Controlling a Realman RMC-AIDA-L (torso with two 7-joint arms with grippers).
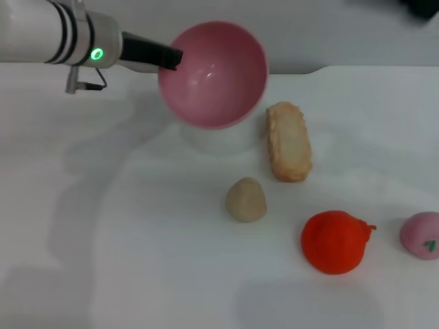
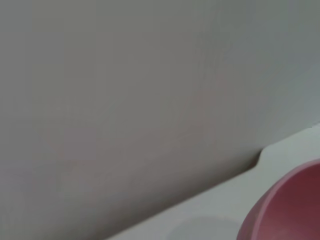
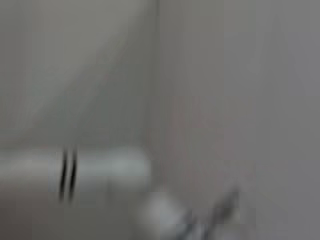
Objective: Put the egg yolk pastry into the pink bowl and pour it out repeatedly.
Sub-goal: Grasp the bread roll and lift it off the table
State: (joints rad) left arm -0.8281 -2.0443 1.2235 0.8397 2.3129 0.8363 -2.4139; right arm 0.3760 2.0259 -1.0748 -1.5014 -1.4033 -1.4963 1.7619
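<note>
The pink bowl [image 1: 214,74] hangs above the back of the white table, tipped so its empty inside faces me. My left gripper [image 1: 170,57] comes in from the left and is shut on the bowl's left rim. A slice of the bowl's rim [image 2: 287,207] also shows in the left wrist view. The egg yolk pastry [image 1: 245,199], a small beige ball, lies on the table in front of the bowl and a little to its right, apart from it. My right gripper is out of view.
A long crusty bread [image 1: 288,141] lies right of the bowl. A red-orange round fruit [image 1: 335,241] and a small pink fruit with a green mark [image 1: 421,234] sit at the front right. The table's back edge [image 1: 370,67] meets a grey wall.
</note>
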